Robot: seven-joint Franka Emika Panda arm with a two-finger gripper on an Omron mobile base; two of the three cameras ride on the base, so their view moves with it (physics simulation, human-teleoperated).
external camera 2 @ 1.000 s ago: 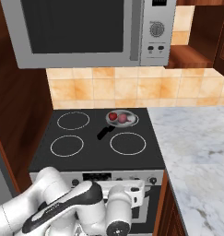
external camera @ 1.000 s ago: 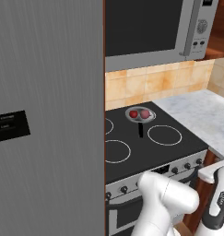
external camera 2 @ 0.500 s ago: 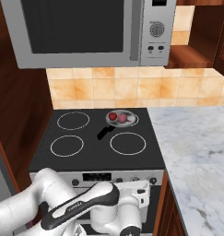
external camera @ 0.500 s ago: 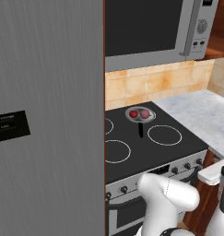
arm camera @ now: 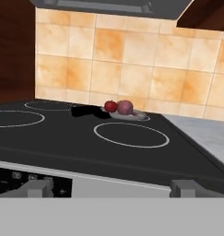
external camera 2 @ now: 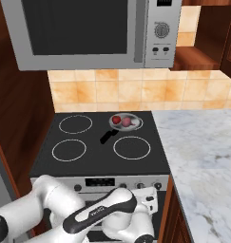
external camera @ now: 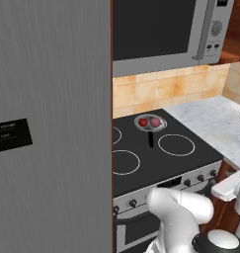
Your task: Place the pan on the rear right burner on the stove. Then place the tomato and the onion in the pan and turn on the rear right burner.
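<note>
The silver pan [external camera 2: 132,124] sits on the rear right burner [arm camera: 145,118] of the black glass stove [external camera 2: 98,161], its black handle [external camera 2: 106,137] pointing toward the front left. Inside it lie the red tomato [external camera 2: 116,120] and, to its right, the purplish onion [external camera 2: 127,122]; both also appear as tomato [arm camera: 110,106] and onion [arm camera: 125,107] in the hand view. My gripper [arm camera: 112,188] hangs low in front of the stove's silver front panel, level with the glass. It is open, fingertips [arm camera: 37,186] wide apart with nothing between them.
Small black knobs [external camera: 200,178] line the front panel. A grey microwave [external camera 2: 88,28] hangs above the stove. A marble counter [external camera 2: 202,156] runs to the right. A tall grey panel [external camera: 47,123] blocks the left side. The front right ring [external camera 2: 131,147] is bare.
The arm has swung lower in front of the stove and the hand has shifted a little right along the front panel. Pan, tomato and onion have not moved.
</note>
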